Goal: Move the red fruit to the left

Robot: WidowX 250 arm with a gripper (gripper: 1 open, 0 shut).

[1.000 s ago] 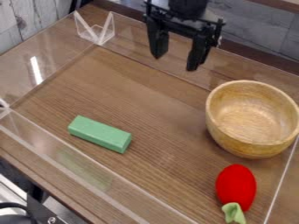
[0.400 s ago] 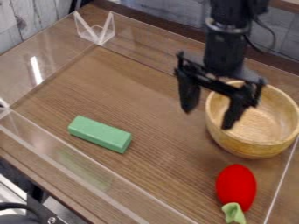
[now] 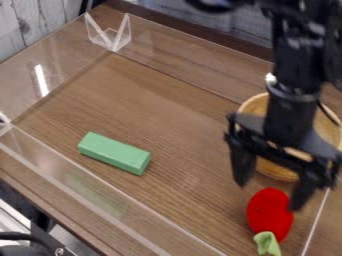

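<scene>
End effector [image 3: 279, 186] hung spread wide, holding nothing, just above the red fruit [image 3: 270, 211], which lay slightly below and between its prongs near the table's [image 3: 174, 110] front right corner. Fruit's long axis ran roughly upright in view, stem toward the near edge. Wooden bowl [image 3: 321, 115] close behind; open room leftward toward green block [image 3: 112, 153].

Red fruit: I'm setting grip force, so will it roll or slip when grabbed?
The red fruit looks rounded and smooth, so it may roll if nudged. Its matte skin seems less likely to slip from the open pincer. Probably light, being small beside the wooden bowl.
</scene>
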